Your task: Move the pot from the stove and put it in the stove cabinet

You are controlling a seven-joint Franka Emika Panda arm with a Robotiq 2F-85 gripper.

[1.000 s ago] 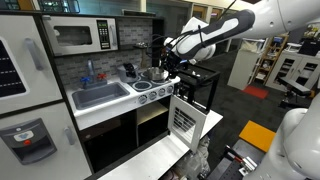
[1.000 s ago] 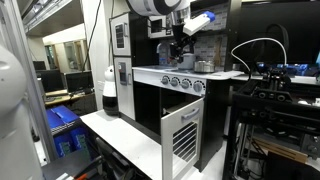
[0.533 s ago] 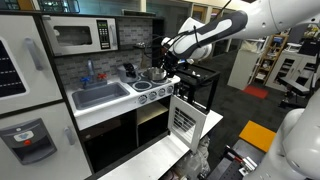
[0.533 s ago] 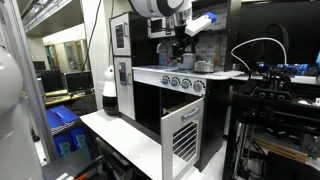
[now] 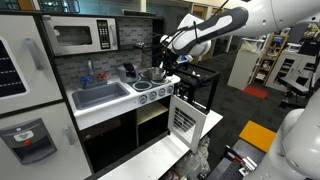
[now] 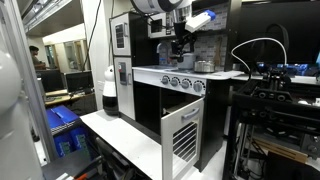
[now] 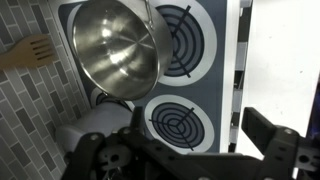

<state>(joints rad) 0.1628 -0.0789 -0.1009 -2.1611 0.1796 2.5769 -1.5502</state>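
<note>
You've got the toy kitchen (image 5: 30, 70) across most of an exterior view, w/ the microwave (image 5: 80, 37) up top and the sink (image 5: 100, 95) sunk in the counter (image 5: 105, 110). The arm (image 5: 215, 28) comes in from above, over the counter end away from the sink.

Under the stove, the stove cabinet (image 5: 150, 125) is open & dark inside. Its white slatted door (image 6: 182, 140) is swung out toward the room in both exterior views.

The stove (image 7: 195, 75) is a blue-grey top w/ black burners ringed in silver. In the wrist view you see two burners bare and a third mostly covered.

The pot (image 7: 115, 50) sits upright on the stove, on the burner at the back edge by the grey tiled wall. It's shiny and empty, and approx as wide as the burner under it. It isn't in the cabinet.

Your gripper (image 7: 185, 150) has its jaws spread wide w/ nothing btwn them. In the wrist view the pot lies ahead of the fingers, not inside them. In an exterior view the claw hangs just over the pot's rim. At that res you can't tell whether it touches.

Smallest item: a wooden utensil (image 7: 35, 52) lies against the tiles just beside the pot.
</note>
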